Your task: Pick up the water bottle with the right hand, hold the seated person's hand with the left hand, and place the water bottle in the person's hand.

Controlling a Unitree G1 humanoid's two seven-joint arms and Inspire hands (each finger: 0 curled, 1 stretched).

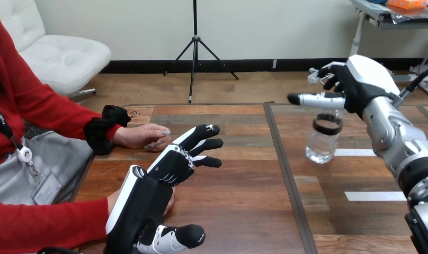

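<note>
- Left robot hand point(148, 198): nearest the camera, lying over the person's near hand point(169, 203), of which little shows beneath it. The fingers are stretched out straight, released, curled round nothing. Whether palm and hand touch cannot be told.
- Counter point(243, 201): wooden, carrying everything listed here.
- Person's far hand point(145, 136): resting on the counter just left of the left robot hand's fingers, holding nothing.
- Bottle point(321, 145): clear, with a dark band around its middle, standing upright on the counter's right half, well apart from both of the person's hands.
- Right robot hand point(360, 84): at the bottle's top, above its dark band, released, with one digit pointing left and the others loosely bent. It grasps nothing.
- Handling note: the bottle is probably light, with a thin wall that yields to a hard squeeze and a smooth surface that may slip. The body below the band appears the best place for a firm but moderate wrap-around hold.
</note>
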